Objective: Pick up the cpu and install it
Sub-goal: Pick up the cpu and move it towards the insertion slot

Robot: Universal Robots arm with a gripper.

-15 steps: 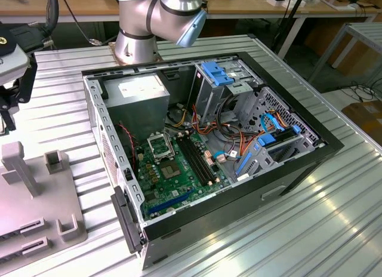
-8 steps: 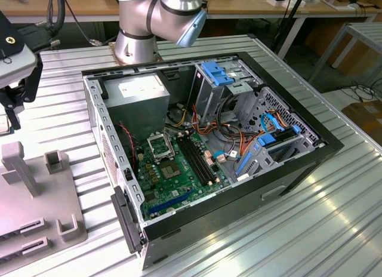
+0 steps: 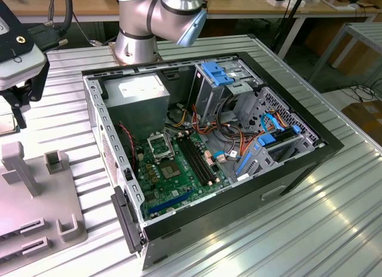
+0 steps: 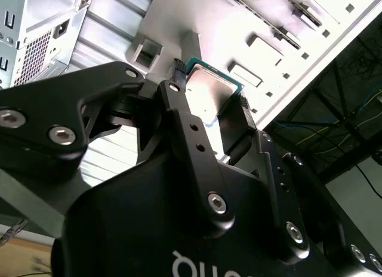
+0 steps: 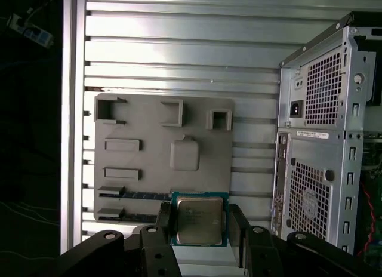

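The cpu [image 5: 199, 220] is a flat square chip with a silver-grey metal face and a green rim. My gripper [image 5: 200, 217] is shut on it, one black finger [image 5: 163, 224] on each of two opposite edges. In the second wrist view the cpu [image 4: 209, 91] sits between the same fingertips of the gripper [image 4: 210, 99]. The chip hangs above the grey fixture plate [image 5: 161, 163]. In the exterior view the gripper [image 3: 19, 104] is at the far left, over the plate [image 3: 36, 217]. The silver-framed socket [image 3: 160, 147] lies open on the green motherboard [image 3: 173, 175] inside the case.
The open computer case [image 3: 286, 169] lies on the slatted metal table [image 3: 268, 241], to the exterior view's right of the plate. Inside it are a power supply [image 3: 140, 89], drive cages with blue clips [image 3: 218, 74] and loose cables [image 3: 227, 134]. The arm's base [image 3: 137, 44] stands behind the case.
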